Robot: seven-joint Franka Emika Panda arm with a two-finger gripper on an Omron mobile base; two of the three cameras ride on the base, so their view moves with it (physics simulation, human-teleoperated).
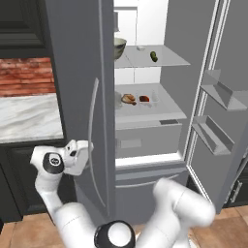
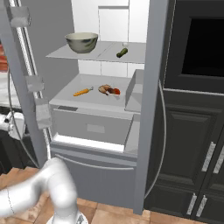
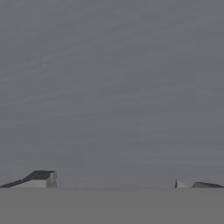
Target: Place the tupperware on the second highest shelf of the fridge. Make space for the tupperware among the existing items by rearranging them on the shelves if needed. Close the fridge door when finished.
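Observation:
The fridge (image 1: 150,145) stands with both doors swung out. The tupperware (image 1: 145,99), a small clear tub with red food, rests on the pale-grey second highest shelf (image 1: 145,116), also seen as (image 2: 114,91) beside the brown meat (image 2: 104,89) and the carrot (image 2: 83,92). On the glass shelf above sit the grey-green bowl (image 2: 82,41) and the pickle (image 2: 122,52). My gripper (image 1: 88,147) is outside the left door (image 1: 77,72), low by its handle. Its fingertips (image 3: 41,177) stand wide apart, open and empty, close against the flat grey door face.
The right door (image 1: 232,72) hangs wide open with its bins (image 1: 218,92) jutting out. A marble counter (image 1: 29,116) and a brick wall lie to the left. Dark cabinets and an oven (image 2: 201,43) stand to the right. The bottom drawer (image 2: 92,127) is below the shelves.

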